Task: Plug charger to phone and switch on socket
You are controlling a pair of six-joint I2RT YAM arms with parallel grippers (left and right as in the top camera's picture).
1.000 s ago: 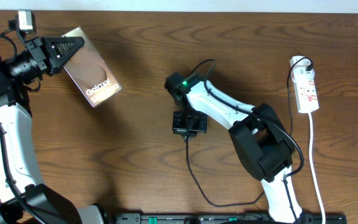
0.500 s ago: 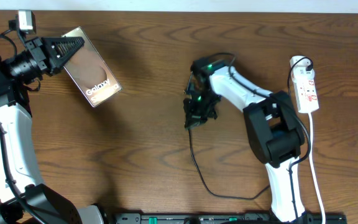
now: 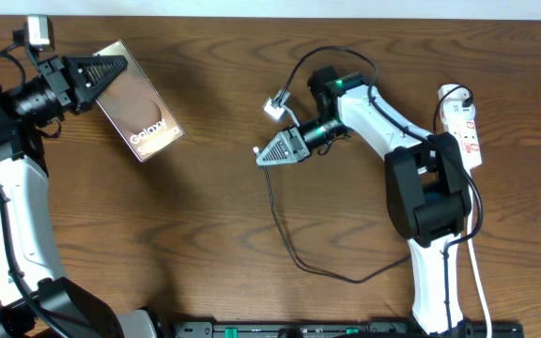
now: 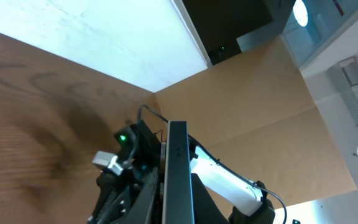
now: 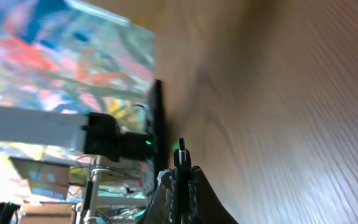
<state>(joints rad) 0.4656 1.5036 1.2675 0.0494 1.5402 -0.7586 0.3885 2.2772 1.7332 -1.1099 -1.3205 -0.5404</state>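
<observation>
Table (image 3: 205, 244): dark wood grain, white wall (image 3: 346, 7) behind. Left end effector (image 3: 115, 68) clamps phone (image 3: 144, 108); right end effector (image 3: 263, 158) grips charger (image 5: 179, 154) tip. Socket (image 3: 464, 131) near right edge.

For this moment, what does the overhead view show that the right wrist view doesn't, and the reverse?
Only the overhead view shows the socket at the right of the table, the phone screen-on, and the charger cable's slack looping over the wood. Only the right wrist view shows the connector tip close up, poking out of the shut right gripper. Both show that gripper holding the charger, and the phone in the left gripper, edge-on from the wrist.
</observation>
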